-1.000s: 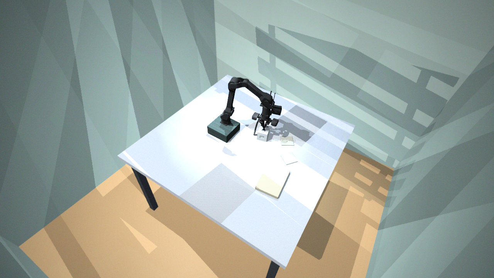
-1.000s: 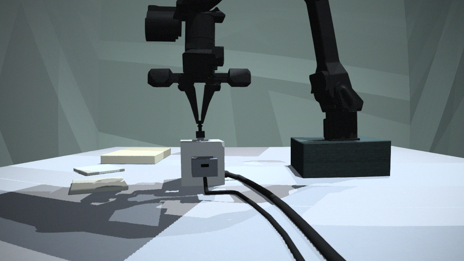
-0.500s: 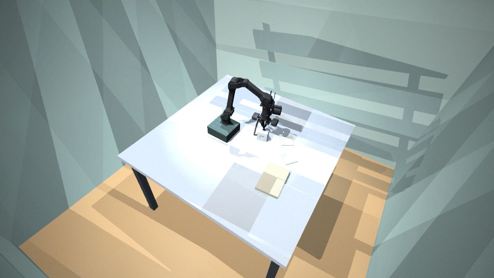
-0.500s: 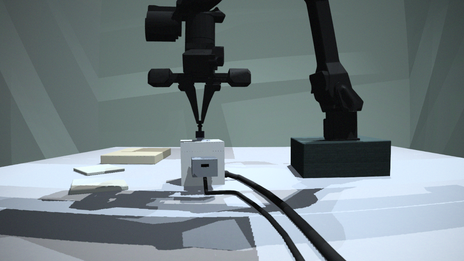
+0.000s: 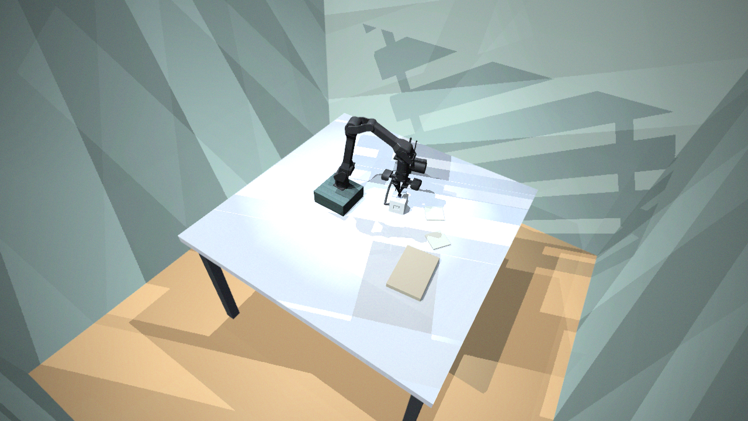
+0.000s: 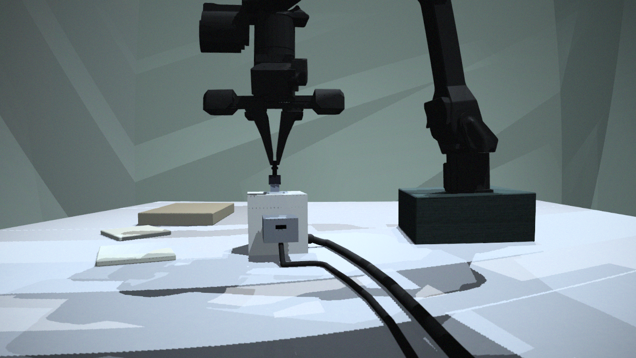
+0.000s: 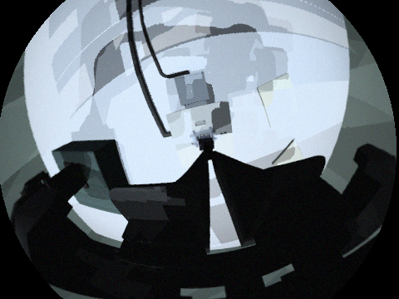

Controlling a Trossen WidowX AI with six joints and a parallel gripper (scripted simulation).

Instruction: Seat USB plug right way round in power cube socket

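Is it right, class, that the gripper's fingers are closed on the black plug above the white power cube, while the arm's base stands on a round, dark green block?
The block is not round but rectangular, with straight edges and square corners, as the exterior view shows. The rest stands.

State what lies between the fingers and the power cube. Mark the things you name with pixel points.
The USB plug (image 6: 274,179) (image 7: 205,144). In the exterior view, the fingers (image 5: 397,188) (image 6: 265,137) grip its top and metal shows between its body and the power cube (image 5: 398,210) (image 6: 293,205) (image 7: 181,123).
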